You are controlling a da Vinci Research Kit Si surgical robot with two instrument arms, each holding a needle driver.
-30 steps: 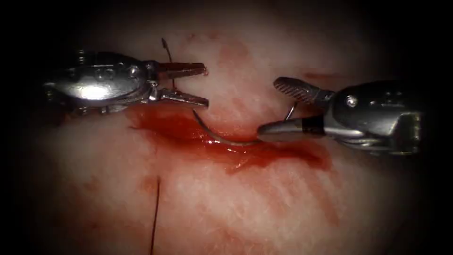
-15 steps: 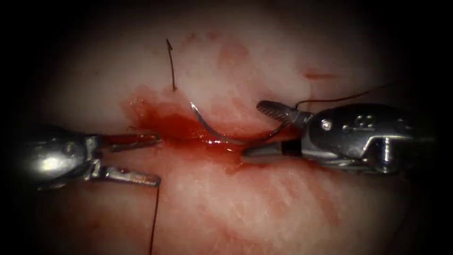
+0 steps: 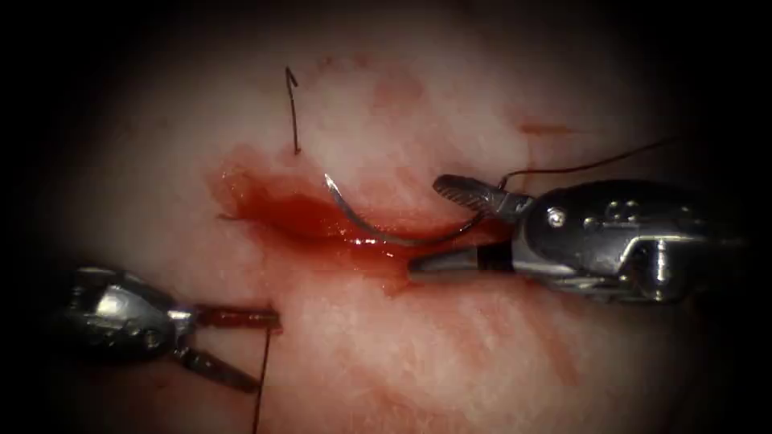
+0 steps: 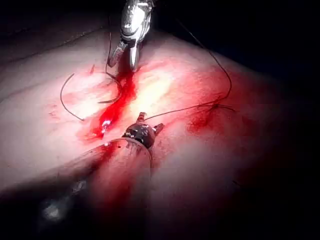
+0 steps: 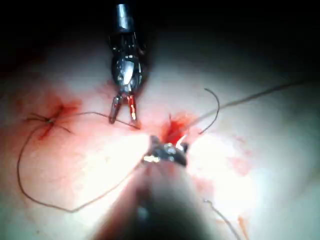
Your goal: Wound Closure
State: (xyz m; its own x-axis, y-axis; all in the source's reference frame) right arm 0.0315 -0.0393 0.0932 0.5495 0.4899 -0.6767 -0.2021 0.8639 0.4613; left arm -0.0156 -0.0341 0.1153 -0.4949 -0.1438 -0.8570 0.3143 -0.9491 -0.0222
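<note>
Needle (image 3: 378, 229) tail seemingly hidden between right gripper (image 3: 430, 225).

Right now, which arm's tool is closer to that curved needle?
Right. The right tool has its fingers open around the needle, at its thread end in the cut. The left tool sits well below and left of it, open, beside the thread.

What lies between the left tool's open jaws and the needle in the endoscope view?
Bare tissue, then the cut with red fluid; the thread crosses by the left tool, short of the needle.
</note>
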